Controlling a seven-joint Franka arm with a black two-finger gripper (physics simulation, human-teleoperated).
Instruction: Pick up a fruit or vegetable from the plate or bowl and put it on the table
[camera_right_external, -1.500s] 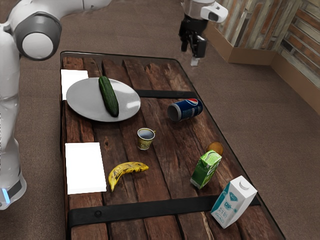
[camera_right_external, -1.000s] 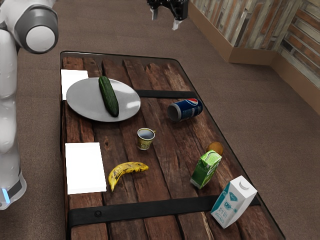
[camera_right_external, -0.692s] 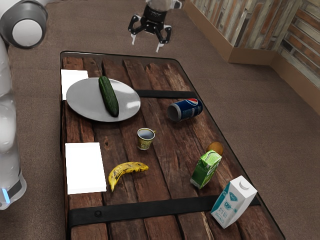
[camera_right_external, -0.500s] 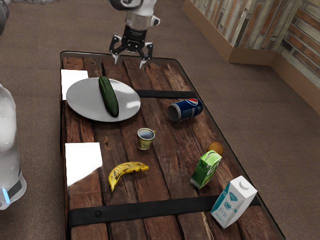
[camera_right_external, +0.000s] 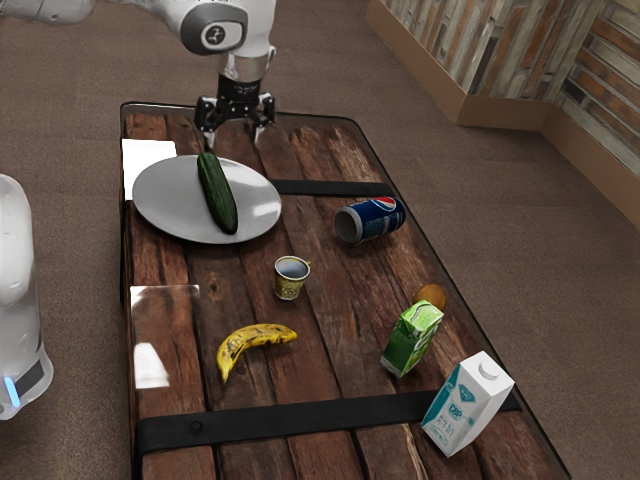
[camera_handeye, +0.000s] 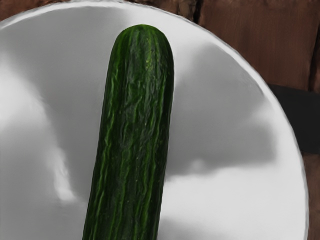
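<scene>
The black two-finger gripper (camera_right_external: 234, 138) is held near the far rim of the round, pale grey plate (camera_right_external: 165, 205), its fingers spread and nothing grasped. The long, dark green, ridged cucumber (camera_right_external: 217, 195) is laid across the plate. Off the plate, on the brown wooden plank table (camera_right_external: 325, 350), a blue cylindrical can (camera_right_external: 370, 220) is seen on its side toward the exterior view's right, and a small patterned cup (camera_right_external: 290, 278) is stood upright nearer the camera. Farther from the plate, a curved yellow banana (camera_right_external: 255, 343) is placed.
</scene>
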